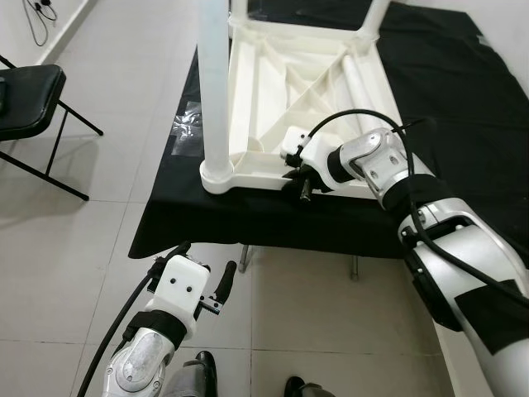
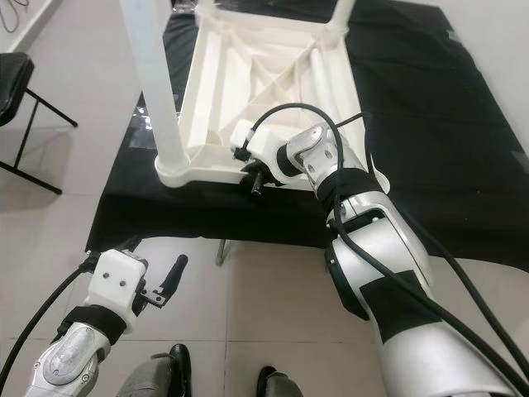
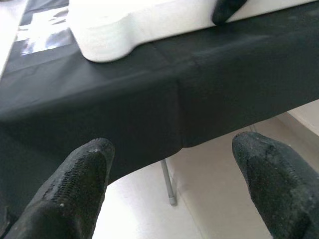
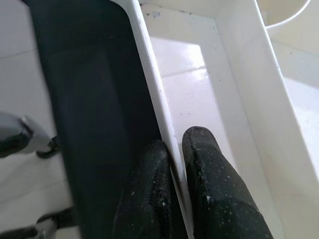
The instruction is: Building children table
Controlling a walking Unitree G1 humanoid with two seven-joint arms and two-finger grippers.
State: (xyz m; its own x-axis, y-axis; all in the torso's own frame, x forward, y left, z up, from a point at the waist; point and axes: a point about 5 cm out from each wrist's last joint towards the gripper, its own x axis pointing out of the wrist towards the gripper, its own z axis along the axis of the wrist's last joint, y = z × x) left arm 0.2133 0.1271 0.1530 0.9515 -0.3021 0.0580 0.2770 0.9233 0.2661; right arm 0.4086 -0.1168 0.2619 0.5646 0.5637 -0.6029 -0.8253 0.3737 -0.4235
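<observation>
White children's table (image 1: 281, 91), upside down on a black cloth (image 1: 463, 107). Right gripper (image 4: 172, 164) pinches the table's near rim. Left gripper (image 3: 174, 174), fingers wide apart, hangs below the cloth's edge.

White plastic kids' table (image 1: 281, 91) lies upside-down on black-covered bench, one leg (image 1: 212, 74) fitted upright at near-left corner.

head stereo looking down; wrist cameras close
</observation>
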